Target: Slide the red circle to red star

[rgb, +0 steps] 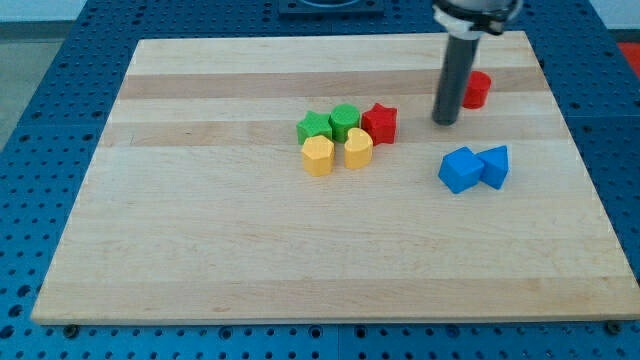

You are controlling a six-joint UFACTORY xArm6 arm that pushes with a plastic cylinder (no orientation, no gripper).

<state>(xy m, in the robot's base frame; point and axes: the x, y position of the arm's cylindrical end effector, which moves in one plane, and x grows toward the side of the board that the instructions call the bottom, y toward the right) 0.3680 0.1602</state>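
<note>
My tip [445,122], a bare rod with no jaws to open or close, stands between the red star [380,123] at the view's left and the red circle [477,89], just to its upper right; I judge it on the wrong side for pushing leftward.

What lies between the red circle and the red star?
In the camera view, only my tip stands between the red circle and red star; otherwise bare board.
</note>
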